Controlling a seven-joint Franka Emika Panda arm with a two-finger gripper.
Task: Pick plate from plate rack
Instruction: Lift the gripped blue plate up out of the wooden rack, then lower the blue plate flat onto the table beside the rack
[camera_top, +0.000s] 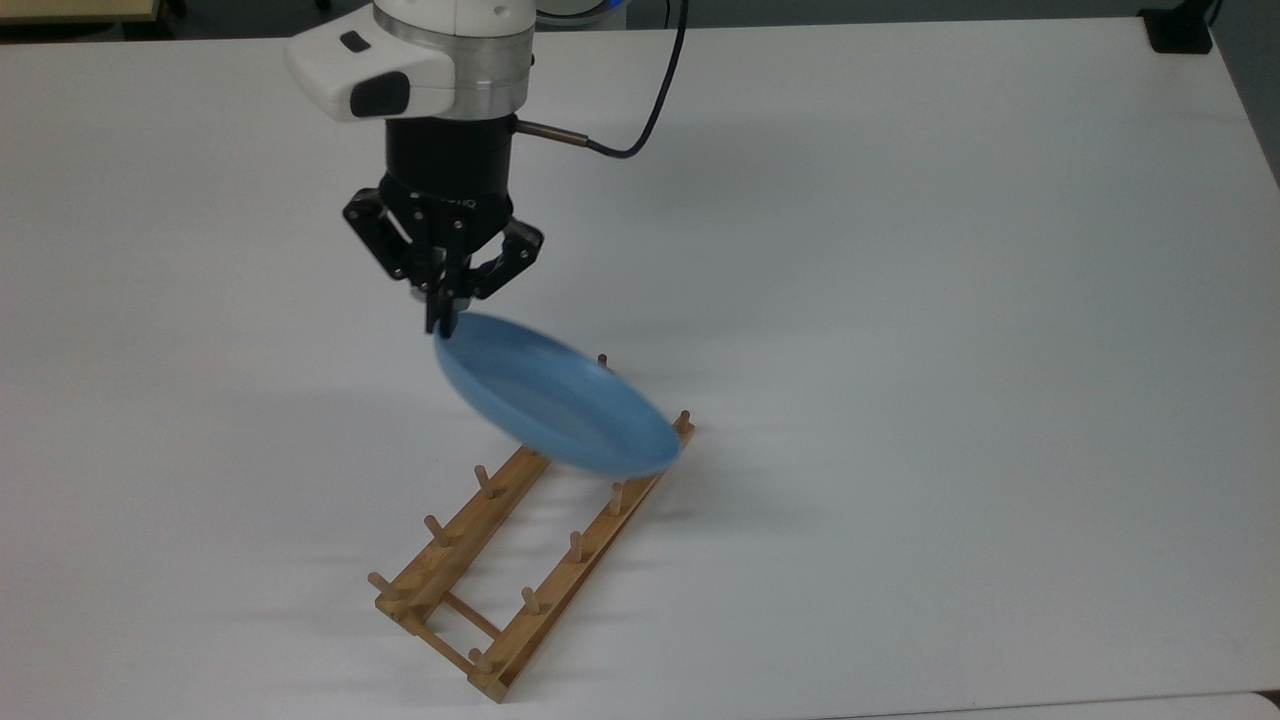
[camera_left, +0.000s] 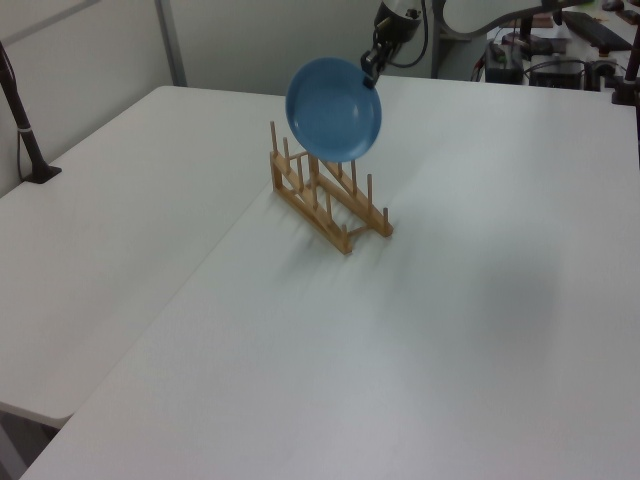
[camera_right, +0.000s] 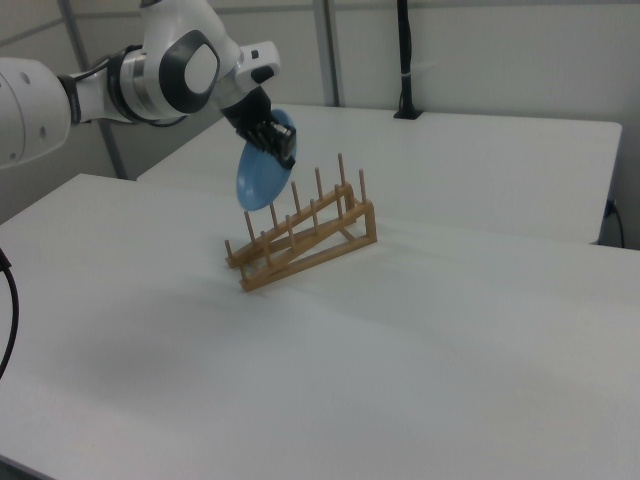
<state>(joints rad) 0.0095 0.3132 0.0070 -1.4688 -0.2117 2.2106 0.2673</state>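
Note:
The light-blue plate (camera_top: 556, 407) (camera_left: 334, 109) (camera_right: 257, 181) hangs in the air, tilted, above the far end of the plate rack. My gripper (camera_top: 442, 322) (camera_left: 369, 69) (camera_right: 284, 151) is shut on the plate's upper rim. The wooden plate rack (camera_top: 505, 549) (camera_left: 325, 203) (camera_right: 300, 240) stands on the white table with its pegs bare. In the left view the plate's lower edge sits level with the peg tips; whether it touches them I cannot tell.
The white table (camera_top: 950, 350) spreads wide on all sides of the rack but one. A black cable (camera_top: 650, 110) runs from the gripper's wrist. A black post base (camera_left: 40, 172) stands on a second table at the left view's left.

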